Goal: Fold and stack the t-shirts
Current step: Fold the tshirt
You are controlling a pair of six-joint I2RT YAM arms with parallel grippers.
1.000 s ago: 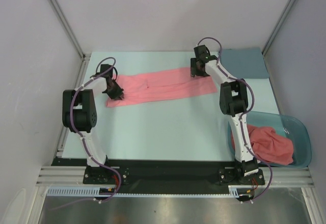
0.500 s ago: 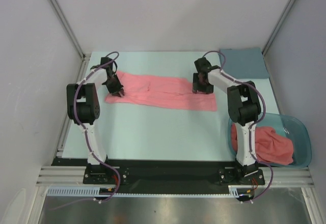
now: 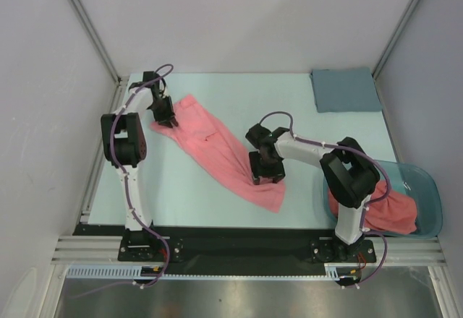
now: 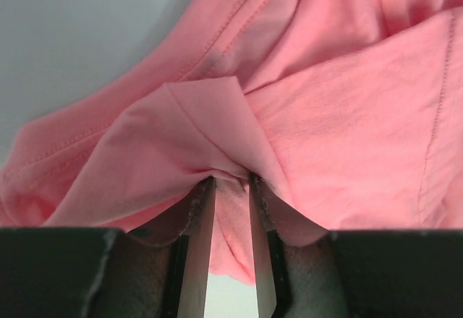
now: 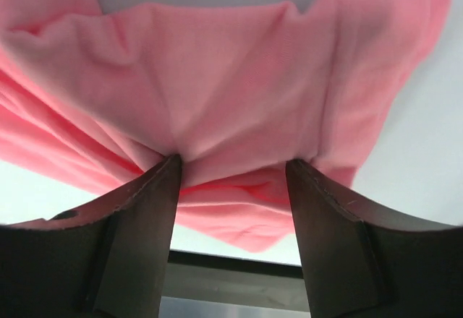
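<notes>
One salmon-pink t-shirt point(image 3: 217, 144), folded into a long strip, lies slanted on the table from far left to near centre. My left gripper point(image 3: 169, 121) is at its far left end. In the left wrist view the left gripper point(image 4: 231, 181) has its narrow jaws closed on a pinch of the t-shirt point(image 4: 325, 115), with folds running into the tips. My right gripper point(image 3: 266, 176) presses on the near end. In the right wrist view the right gripper point(image 5: 233, 160) stands wide with its fingertips pressed on the t-shirt point(image 5: 231, 79). Another crumpled t-shirt point(image 3: 391, 206) lies in the tub.
A teal translucent tub point(image 3: 432, 201) stands at the near right beside the right arm's base. A grey-blue rectangular cloth point(image 3: 346, 90) lies flat at the far right corner. Frame posts and white walls close in both sides. The black base rail runs along the near edge.
My right gripper has dragged its end of the t-shirt from the far right down to the near centre, turning the strip diagonal. The left gripper shifted slightly further away with its end.
</notes>
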